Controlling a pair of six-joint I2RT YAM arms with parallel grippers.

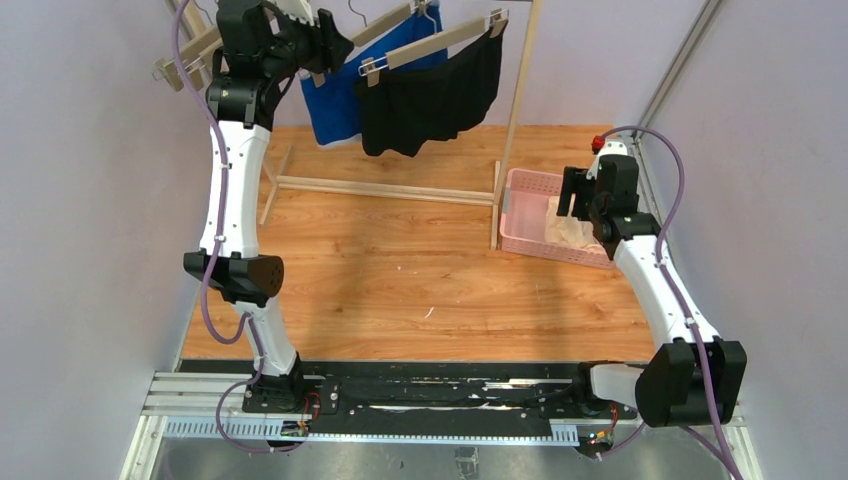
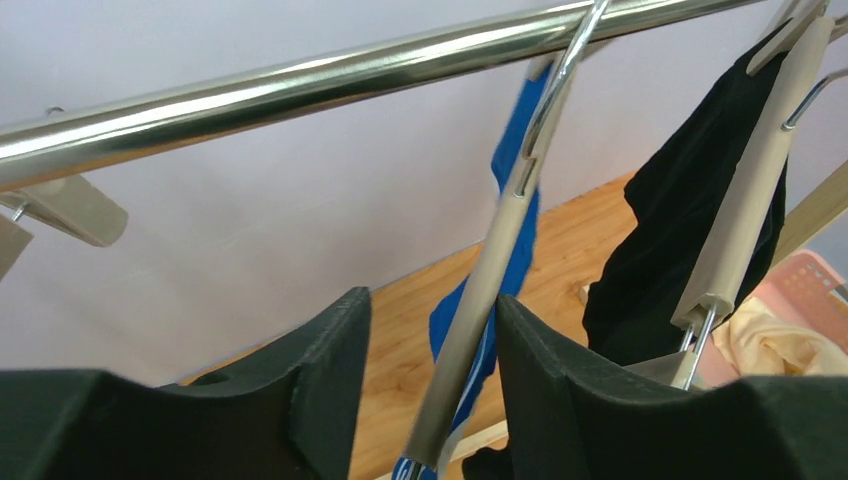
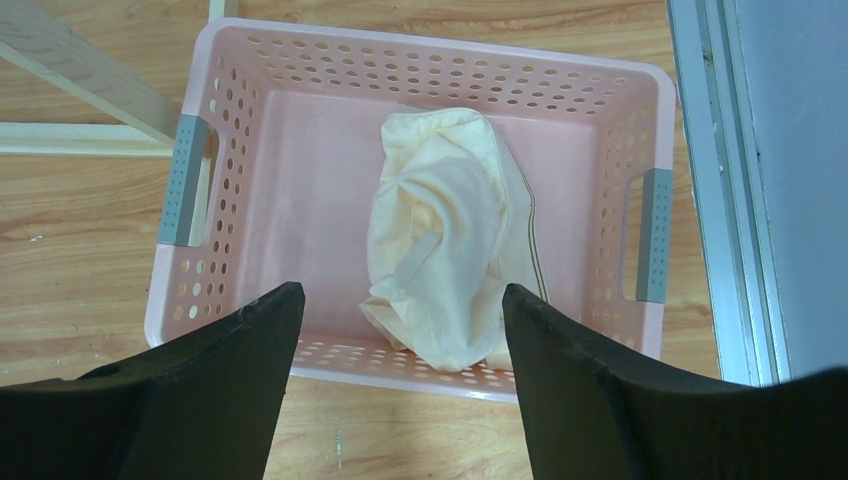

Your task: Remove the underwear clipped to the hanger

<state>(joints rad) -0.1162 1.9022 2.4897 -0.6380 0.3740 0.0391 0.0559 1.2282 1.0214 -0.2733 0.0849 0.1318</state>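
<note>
Black metal mounting rail [image 1: 430, 395]: lies along the near edge, with the left arm's base bolted at its left end and the right arm's base at its right end.
Wood-grain tabletop [image 1: 400, 280]: light brown boards reaching from that mounting rail to the back wall.
Right gripper [image 3: 402, 292]: hangs over the basket on the right side, pointing down. Its two dark fingers [image 3: 250, 380] stand wide apart with nothing between them.
Pink perforated plastic basket [image 3: 440, 45]: rectangular, with a grey handle on each short side. It sits on the tabletop just beside the foot of the rack's post.
Cream-beige cloth underwear [image 3: 440, 250]: lies crumpled inside the basket, from its middle towards the near wall, and is clipped to nothing.
Light wooden clothes rack [image 1: 385, 188]: a floor bar and an upright post stand near the back, with a shiny metal rod [image 2: 300, 85] across the top.
Left gripper [image 2: 430, 300]: sits high at the back left, just under the rod. Its fingers [image 2: 320, 380] are spread, and the arm of a beige clip hanger [image 2: 470, 310] passes through the gap with no visible squeeze on it.
Bright blue cloth underwear [image 1: 335, 110]: hangs clipped to that hanger, well above the tabletop.
Black cloth underwear [image 1: 430, 100]: hangs clipped to a second beige hanger [image 2: 750, 190] just to the right. In the top view it partly overlaps the blue pair.
</note>
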